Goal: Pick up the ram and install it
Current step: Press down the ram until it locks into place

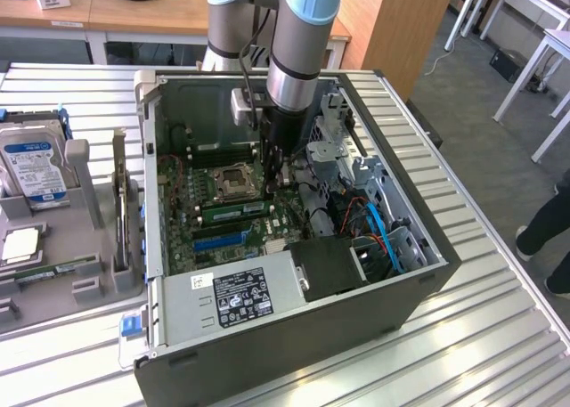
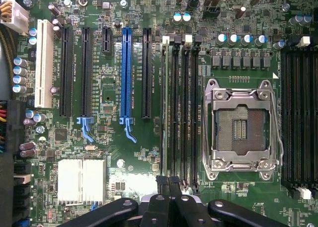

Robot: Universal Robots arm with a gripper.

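The ram (image 1: 233,209), a narrow green stick with a white label, stands on edge in a memory slot of the motherboard (image 1: 183,180) inside the open computer case (image 1: 294,336). In the wrist view the ram (image 2: 163,113) shows edge-on as a thin line in the slot beside the empty black slots (image 2: 186,113). My gripper (image 1: 274,181) reaches down into the case at the ram's end, next to the CPU socket (image 1: 233,181). Its black fingers are shut together (image 2: 169,183) right over that end of the stick; I cannot tell if they touch it.
A grey tray (image 1: 85,287) at the exterior view's left holds a silver hard drive (image 1: 31,162) and another green stick (image 1: 53,269). Inside the case are a power supply (image 1: 236,300), blue cables (image 1: 381,229) and a metal drive cage (image 1: 334,131). A person's legs (image 1: 545,224) stand at the right edge.
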